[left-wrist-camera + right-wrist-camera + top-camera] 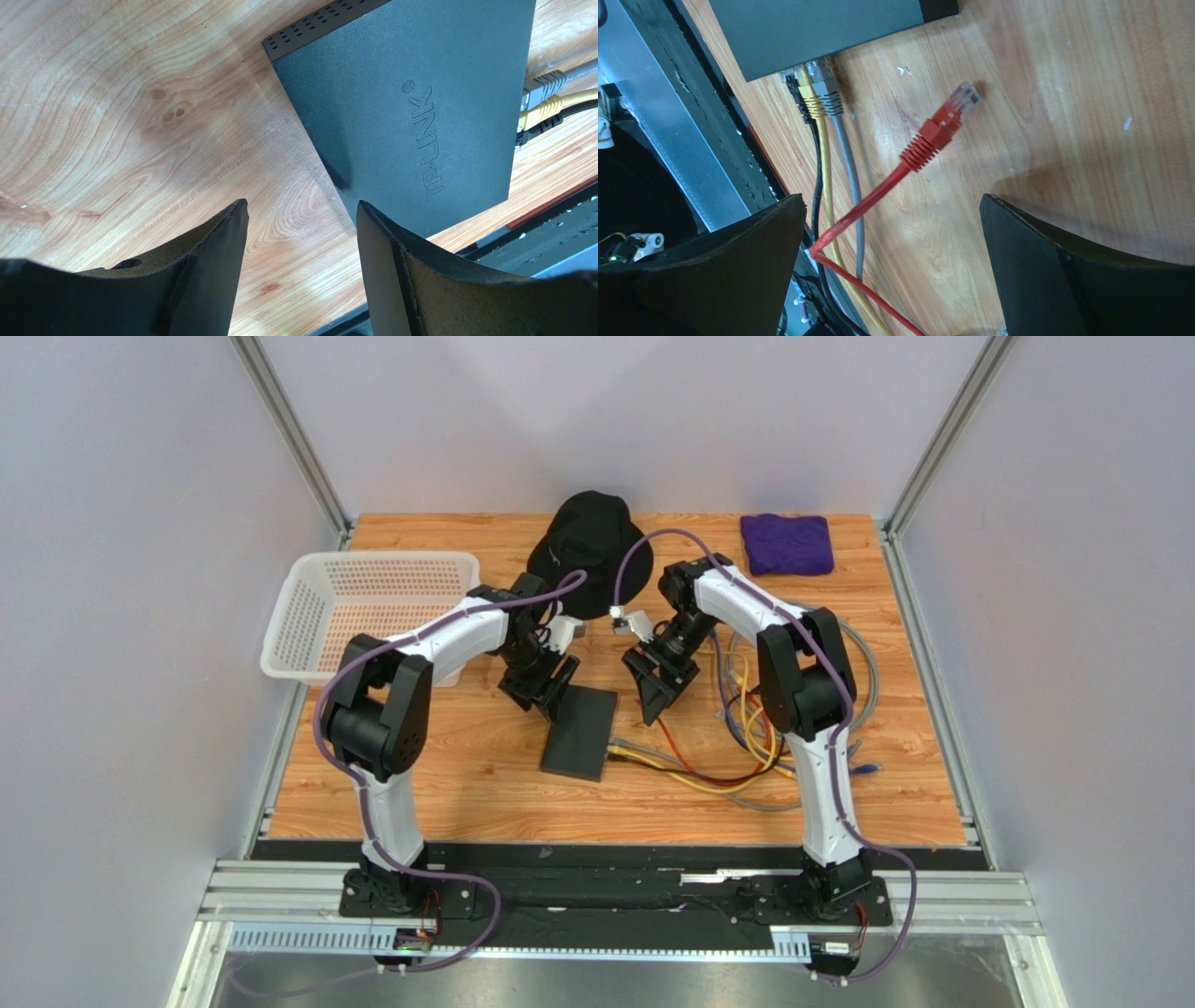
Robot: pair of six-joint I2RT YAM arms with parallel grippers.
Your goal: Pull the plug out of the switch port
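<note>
Claws of both arms over a wooden table (463, 798). Left claw (302, 210): fingers apart, gripping nothing, set at the far end of the switch (421, 91); one finger overlaps the switch's corner in the wrist view, and contact cannot be told. Right claw (892, 199): fingers spread wide, gripping nothing, just to the right of the switch. Red plug (941, 126): out of its port, lying free on the wood below the gap between the right fingers, near the switch's socket edge but apart from it; the red cable (871, 199) runs back under one finger. Grey plug (826, 87), yellow plug (810, 94) and black plug (794, 94): seated side by side in the socket edge. Cables (758, 735): loose tangle to the right of the switch, around the right arm. Basket (288, 623): white, at the far left, well apart from the claws, its perforated floor in plain view. Hat (589, 532): black, beyond both claws. Cloth (786, 543): purple, folded, at the far right.
</note>
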